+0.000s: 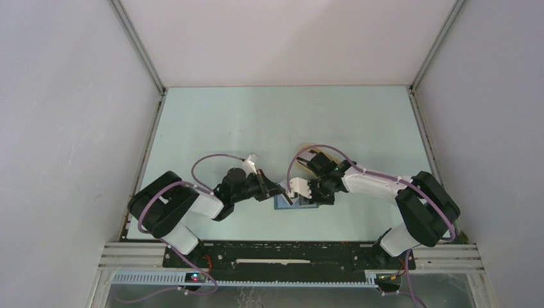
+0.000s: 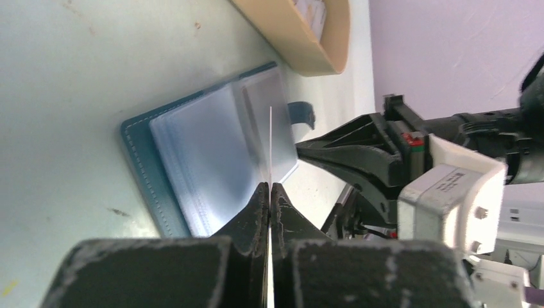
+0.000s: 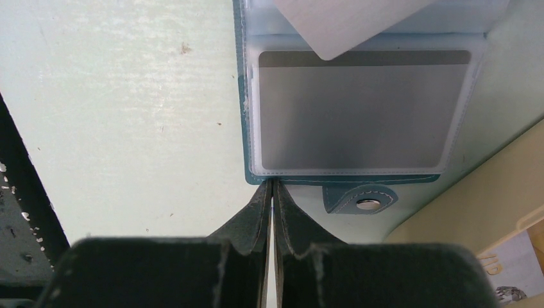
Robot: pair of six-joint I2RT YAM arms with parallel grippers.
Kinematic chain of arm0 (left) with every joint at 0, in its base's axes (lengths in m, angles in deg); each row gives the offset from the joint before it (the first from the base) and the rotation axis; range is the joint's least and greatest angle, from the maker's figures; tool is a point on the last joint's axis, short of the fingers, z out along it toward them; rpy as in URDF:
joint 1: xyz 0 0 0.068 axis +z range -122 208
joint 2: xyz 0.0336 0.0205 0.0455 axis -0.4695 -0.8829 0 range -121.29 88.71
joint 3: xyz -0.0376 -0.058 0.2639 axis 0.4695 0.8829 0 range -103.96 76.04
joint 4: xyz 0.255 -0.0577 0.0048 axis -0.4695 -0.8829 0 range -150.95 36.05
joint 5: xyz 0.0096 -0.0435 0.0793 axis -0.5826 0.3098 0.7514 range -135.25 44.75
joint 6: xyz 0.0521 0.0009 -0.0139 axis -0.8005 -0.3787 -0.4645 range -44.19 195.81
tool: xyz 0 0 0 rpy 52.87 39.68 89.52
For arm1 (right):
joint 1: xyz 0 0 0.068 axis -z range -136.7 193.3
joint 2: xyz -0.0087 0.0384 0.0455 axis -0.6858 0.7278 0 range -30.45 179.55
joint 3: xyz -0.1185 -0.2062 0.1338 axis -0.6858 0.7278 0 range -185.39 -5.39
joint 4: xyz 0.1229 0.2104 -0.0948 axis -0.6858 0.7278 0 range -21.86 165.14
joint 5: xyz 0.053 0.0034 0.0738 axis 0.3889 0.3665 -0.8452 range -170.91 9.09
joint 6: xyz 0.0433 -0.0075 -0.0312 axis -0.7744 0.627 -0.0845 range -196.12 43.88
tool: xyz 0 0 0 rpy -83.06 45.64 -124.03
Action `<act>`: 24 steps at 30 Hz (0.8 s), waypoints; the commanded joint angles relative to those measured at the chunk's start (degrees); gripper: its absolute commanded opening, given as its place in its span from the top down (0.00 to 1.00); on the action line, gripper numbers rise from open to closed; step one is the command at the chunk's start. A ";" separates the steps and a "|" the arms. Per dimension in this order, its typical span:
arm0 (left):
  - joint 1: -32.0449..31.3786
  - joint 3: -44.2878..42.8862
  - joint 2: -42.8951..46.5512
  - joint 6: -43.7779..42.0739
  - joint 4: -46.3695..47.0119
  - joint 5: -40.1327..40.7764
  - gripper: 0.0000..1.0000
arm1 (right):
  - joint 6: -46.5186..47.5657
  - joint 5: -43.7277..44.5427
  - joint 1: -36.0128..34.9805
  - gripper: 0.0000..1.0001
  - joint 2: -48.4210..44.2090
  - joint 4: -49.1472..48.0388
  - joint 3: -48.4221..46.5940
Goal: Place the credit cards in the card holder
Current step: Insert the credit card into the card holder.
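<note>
The left gripper (image 2: 270,192) is clamped on a whitish credit card (image 3: 346,22), held edge-on over the open card holder (image 2: 144,167) on the counter (image 2: 77,77). One pocket holds a grey card (image 3: 359,112). The right gripper (image 3: 272,189) appears closed on the holder's edge, steadying it. Insertion is in hand; next, align the card with a free pocket mouth.

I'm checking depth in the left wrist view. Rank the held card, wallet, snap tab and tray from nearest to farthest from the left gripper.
Measured from the left gripper:
1. The card, pinched edge-on between its fingers.
2. The wallet, lying open just beyond the tips.
3. The snap tab, past the wallet's far edge, to the right.
4. The tray, at the top, farthest.
</note>
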 commanded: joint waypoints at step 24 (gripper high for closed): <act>0.20 -6.73 -2.10 -4.66 -8.54 -3.70 1.00 | -0.69 -0.91 0.08 0.90 0.67 0.86 -1.31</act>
